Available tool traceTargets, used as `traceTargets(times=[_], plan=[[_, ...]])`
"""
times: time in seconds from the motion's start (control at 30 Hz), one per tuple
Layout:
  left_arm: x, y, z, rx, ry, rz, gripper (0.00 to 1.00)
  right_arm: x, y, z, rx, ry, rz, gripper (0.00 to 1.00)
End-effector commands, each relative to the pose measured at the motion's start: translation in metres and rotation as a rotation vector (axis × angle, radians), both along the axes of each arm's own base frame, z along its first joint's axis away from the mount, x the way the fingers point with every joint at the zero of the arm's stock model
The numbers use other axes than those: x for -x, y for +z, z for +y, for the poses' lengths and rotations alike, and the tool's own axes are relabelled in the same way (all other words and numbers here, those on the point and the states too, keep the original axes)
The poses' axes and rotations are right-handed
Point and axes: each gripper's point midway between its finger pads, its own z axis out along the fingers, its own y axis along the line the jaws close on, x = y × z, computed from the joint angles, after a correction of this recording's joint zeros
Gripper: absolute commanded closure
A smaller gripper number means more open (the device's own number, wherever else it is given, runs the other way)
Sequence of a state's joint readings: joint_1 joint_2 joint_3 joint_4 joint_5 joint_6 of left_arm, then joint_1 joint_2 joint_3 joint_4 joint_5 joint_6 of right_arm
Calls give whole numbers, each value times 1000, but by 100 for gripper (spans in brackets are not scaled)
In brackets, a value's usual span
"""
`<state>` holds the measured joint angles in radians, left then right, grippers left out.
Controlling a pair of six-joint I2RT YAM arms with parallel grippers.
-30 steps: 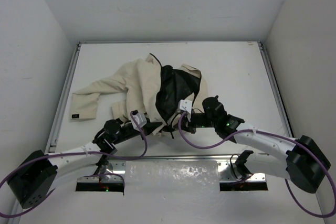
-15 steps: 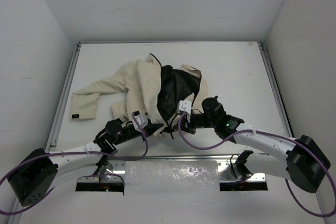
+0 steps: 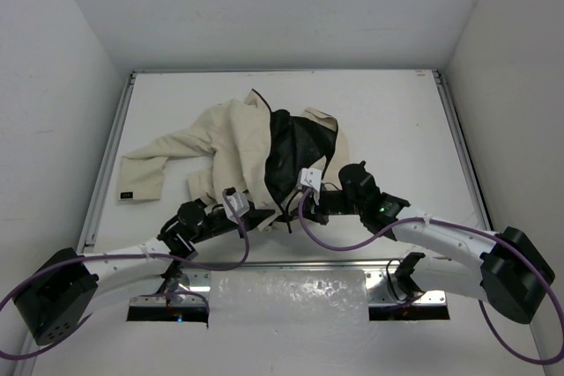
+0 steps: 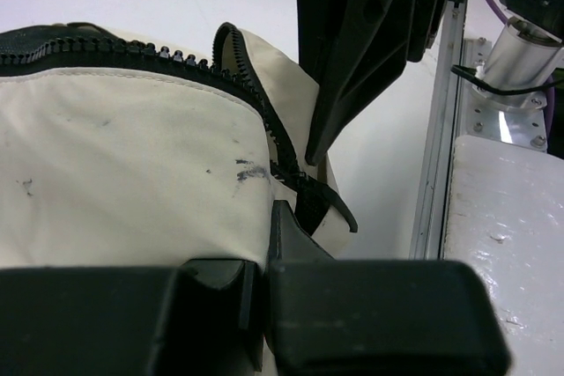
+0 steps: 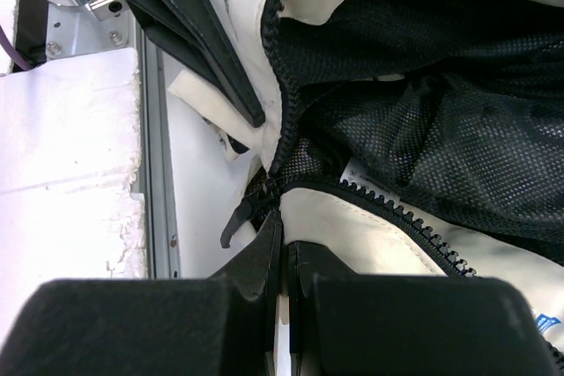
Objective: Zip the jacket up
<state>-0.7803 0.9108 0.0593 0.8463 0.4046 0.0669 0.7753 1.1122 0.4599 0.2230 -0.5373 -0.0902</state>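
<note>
Left gripper (image 3: 269, 214): closed, pinching the cream hem of the jacket (image 3: 231, 143) just beside the bottom end of the zipper. In its own wrist view (image 4: 263, 257) the cream panel (image 4: 115, 173) runs straight into the closed jaws.
Right gripper (image 3: 291, 214): also closed, nipping the jacket's lower edge where the two rows of teeth meet. In its wrist view (image 5: 282, 235) a sliver of pale fabric shows between the jaws.
Grippers together: in the overhead view their tips are almost touching. The left reaches in from 8 o'clock and the right from 4 o'clock.
Zipper (image 4: 167, 57): black teeth (image 5: 280, 15), undone, with the two rows spreading apart away from the grip. A dark tab (image 5: 236, 217) sticks out just below where they join. Whether the rows are engaged there is not clear.
Lining (image 3: 295, 151): black mesh, exposed at 12 o'clock from the grippers where one front panel is folded open.
Label (image 5: 359, 169): small and white, lying on the mesh near the teeth.
Jacket as a whole: crumpled on the left-centre of the bench, with the hem toward 6 o'clock and the collar end toward 12.
Sleeve (image 3: 145, 173): lies flat, pointing to 9 o'clock, with a small dark tag at its cuff.
Bench (image 3: 397, 121): white surface.
Rail (image 4: 434, 182): metal strip along the 6 o'clock edge of the bench, near the gripped hem.
</note>
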Motion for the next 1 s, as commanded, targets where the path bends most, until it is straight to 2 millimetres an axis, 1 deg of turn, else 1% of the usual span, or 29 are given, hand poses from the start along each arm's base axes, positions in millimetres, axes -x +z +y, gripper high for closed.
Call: traceTargets(times=[0.0,0.17,0.27,0.37,0.47,0.6,0.8,0.97], plan=[[11,5,-6,18,-58,-5,100,-5,20,10,-57,15,-54,100],[10,2,-7,0,-59,6,100,-6,22,10,-58,2,-56,100],[10,-3,-7,-29,-64,2,100,-9,22,9,-49,-17,-55,100],[10,-9,-7,-47,-68,11,100,-8,21,11,-55,-19,-51,100],[13,-13,-8,-54,-83,31,100,-10,25,15,-69,-25,-56,100],[17,-13,-9,-44,-103,29,100,-9,25,19,-64,-19,-59,100],[20,-13,-12,-24,-116,77,100,-10,23,17,-55,-18,-99,100],[20,-8,-16,-27,-143,43,100,-16,33,22,-78,-10,-150,100]])
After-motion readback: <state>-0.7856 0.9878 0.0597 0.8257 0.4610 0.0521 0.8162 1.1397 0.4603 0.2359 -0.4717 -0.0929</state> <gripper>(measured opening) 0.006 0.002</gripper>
